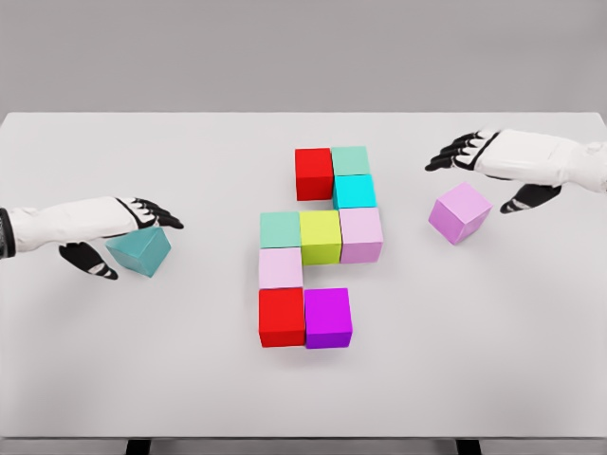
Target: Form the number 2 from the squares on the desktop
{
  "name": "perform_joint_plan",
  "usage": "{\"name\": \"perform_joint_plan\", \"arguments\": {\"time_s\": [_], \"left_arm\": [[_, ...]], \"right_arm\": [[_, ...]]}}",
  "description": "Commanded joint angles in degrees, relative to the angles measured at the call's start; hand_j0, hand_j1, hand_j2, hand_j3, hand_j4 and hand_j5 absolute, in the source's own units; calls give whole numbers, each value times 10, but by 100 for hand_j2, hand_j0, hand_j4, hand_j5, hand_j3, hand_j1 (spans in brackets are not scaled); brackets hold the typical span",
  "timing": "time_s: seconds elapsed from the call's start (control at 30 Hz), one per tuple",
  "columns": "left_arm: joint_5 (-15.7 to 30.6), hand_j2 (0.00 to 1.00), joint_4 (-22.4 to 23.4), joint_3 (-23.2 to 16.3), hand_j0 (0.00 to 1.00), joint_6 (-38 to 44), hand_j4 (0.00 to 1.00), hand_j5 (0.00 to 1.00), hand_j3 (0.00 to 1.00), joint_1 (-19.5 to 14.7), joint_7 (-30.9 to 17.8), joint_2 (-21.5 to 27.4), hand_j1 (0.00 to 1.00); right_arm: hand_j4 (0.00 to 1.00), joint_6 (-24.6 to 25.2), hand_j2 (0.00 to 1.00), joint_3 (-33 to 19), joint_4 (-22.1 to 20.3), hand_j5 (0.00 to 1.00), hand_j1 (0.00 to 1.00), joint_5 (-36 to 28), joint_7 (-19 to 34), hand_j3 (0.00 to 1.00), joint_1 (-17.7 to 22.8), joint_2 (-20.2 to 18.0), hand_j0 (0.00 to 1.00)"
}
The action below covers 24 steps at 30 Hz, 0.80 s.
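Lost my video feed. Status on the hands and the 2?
Left hand open, over teal cube. Right hand open, beside loose pink cube. Nine cubes joined; bottom row one short. Path clear.

Surface (114, 360): matt, smooth, pale grey-white, no grain or sheen. Cubes, e.g. red cube (313, 173), yellow-green cube (321, 236), teal cube (140, 251): flat matt colour, smooth faces, plastic-like. Left robot hand (123, 232) and right robot hand (493, 171): smooth white shell, black fingers, faint satin look.

White table (114, 379) with nine clustered coloured cubes (320, 236), a teal cube (140, 252) perhaps tilted, a pink cube (459, 212).
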Motion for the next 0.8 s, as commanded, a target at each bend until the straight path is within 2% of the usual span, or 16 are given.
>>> {"name": "perform_joint_plan", "arguments": {"time_s": [0.0, 0.13, 0.23, 0.37, 0.53, 0.63, 0.77], "left_arm": [[-6, 100, 1, -1, 100, 1, 100, 100, 100, 0, 0, -7, 100], [-7, 100, 11, 0, 100, 1, 100, 100, 100, -3, 0, -7, 100], [-6, 100, 49, 4, 100, 1, 100, 100, 100, -15, 0, -7, 100], [-7, 100, 56, 4, 100, 1, 100, 100, 100, -16, 0, -12, 100], [-7, 100, 53, 1, 100, 1, 100, 100, 100, -14, 0, -18, 100], [-8, 100, 54, 0, 100, 1, 100, 100, 100, -16, 0, -19, 100], [-7, 100, 53, 0, 100, 1, 100, 100, 100, -16, 0, -19, 100]], "right_arm": [[100, 2, 100, 13, 2, 100, 100, -3, 0, 100, 0, 6, 100], [100, 2, 100, 25, 11, 100, 100, -1, 0, 100, -7, 18, 100], [100, 2, 100, 33, 33, 100, 100, 4, 0, 100, -17, 25, 100], [100, 2, 100, 64, 64, 100, 100, 5, 0, 100, -34, 34, 100], [100, 2, 100, 73, 68, 100, 100, 6, 0, 100, -35, 34, 100], [100, 2, 100, 73, 90, 100, 100, 9, 0, 100, -38, 40, 100], [100, 2, 100, 87, 96, 100, 100, 18, 0, 100, -41, 46, 100]]}}
